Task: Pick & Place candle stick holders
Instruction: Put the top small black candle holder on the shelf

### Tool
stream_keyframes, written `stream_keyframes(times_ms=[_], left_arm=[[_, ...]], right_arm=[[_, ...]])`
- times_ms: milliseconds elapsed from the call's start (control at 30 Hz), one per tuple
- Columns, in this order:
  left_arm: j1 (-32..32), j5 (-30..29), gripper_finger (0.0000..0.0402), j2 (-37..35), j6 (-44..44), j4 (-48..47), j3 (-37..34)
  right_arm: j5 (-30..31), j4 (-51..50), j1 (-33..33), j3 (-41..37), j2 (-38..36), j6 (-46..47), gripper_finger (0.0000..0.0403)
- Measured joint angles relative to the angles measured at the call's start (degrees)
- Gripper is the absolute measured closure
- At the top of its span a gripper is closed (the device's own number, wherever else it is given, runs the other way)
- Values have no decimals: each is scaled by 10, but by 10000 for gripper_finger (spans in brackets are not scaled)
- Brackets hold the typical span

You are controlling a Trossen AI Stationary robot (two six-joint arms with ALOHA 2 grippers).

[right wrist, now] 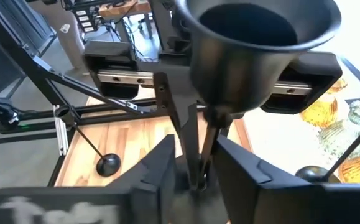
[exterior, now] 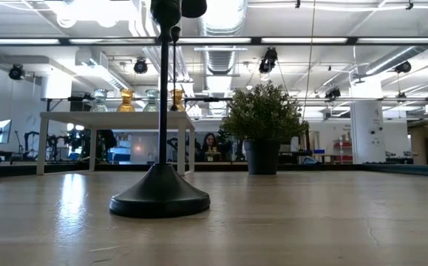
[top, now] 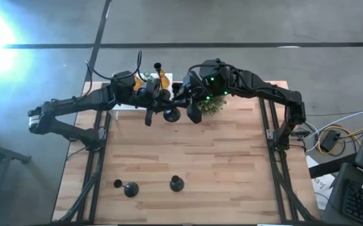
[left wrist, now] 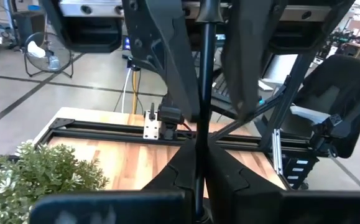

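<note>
A black candle stick holder with a thin stem (left wrist: 202, 93) and a wide cup (right wrist: 260, 43) hangs upright, cup up, over the far middle of the table. My left gripper (top: 170, 99) is shut on its stem. My right gripper (top: 184, 96) faces it from the right and is open. Its fingers (right wrist: 164, 163) stand on either side of the stem without touching it. The holder's base is hidden. Two black holders (top: 175, 183) (top: 130, 189) (top: 117, 183) stand near the front edge. Amber and clear glass ones (right wrist: 323, 112) sit on the white box (top: 128, 105). My left gripper pinches the holder's thin stem (left wrist: 198, 155) between its two fingers, well below the cup. The fingers come level from the table's left and lie across the stem. The holder stands about upright in the hold, clear of the table.
A bushy green plant (top: 214, 105) stands just under the right arm, close to both grippers. Another black holder (right wrist: 108, 163) is on the table on the near side of the grippers. One more (top: 158, 64) is by the white box at the far edge. Bare wood lies in the middle.
</note>
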Motion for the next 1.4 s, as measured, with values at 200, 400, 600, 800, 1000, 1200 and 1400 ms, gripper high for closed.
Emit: stream_keyframes(times_ms=[200,400,600,800,1000,1200,1400], left_arm=[[0,-41,385,-14,2,-17,0],[-12,-190,385,-61,17,-60,-1],[-51,-389,385,-109,29,-89,-28],[-87,-512,385,-158,13,-18,-128],[-91,-596,385,-219,4,105,-268],[-90,-618,385,-240,27,298,-417],[-84,-644,385,-235,80,364,-484]], right_arm=[[0,-35,-9,0,-16,-2,240],[1,-132,-31,0,-34,-2,206],[77,-228,-53,-8,-45,25,206],[155,-231,-66,-48,-90,29,215],[297,-183,-79,-146,-166,68,223],[341,-28,-91,-313,-271,91,227],[343,119,-100,-459,-360,106,225]])
